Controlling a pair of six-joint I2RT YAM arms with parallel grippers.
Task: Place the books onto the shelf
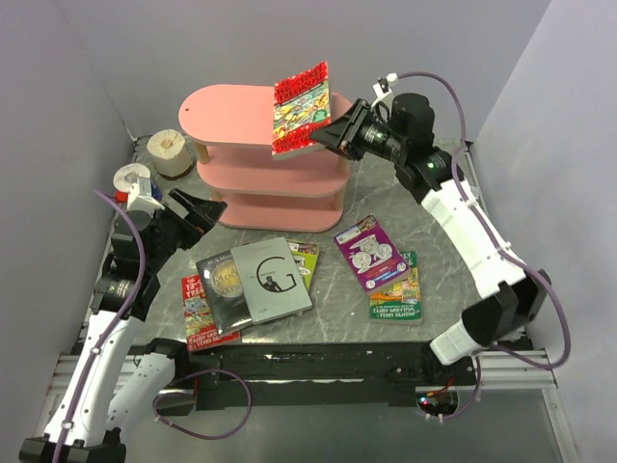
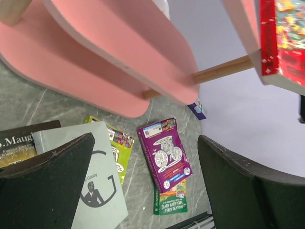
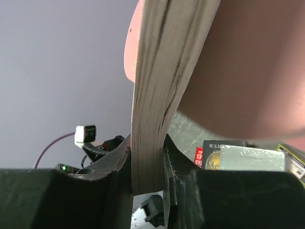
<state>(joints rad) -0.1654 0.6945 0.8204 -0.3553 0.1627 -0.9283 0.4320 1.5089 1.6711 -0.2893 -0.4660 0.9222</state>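
At shelf, red book in right hand

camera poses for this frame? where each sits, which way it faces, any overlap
Top external: above and behind the bases, facing down on table and shelf; left arm and right arm show.
Left wrist: low beside the shelf, facing the purple book; open left gripper frames it.
Right wrist: raised at the shelf top, facing along the red book page edge; right gripper clamps it.
Shared: top and left wrist both show red book, purple book.

Pink shelf, red cartoon book, purple book, grey marbled table
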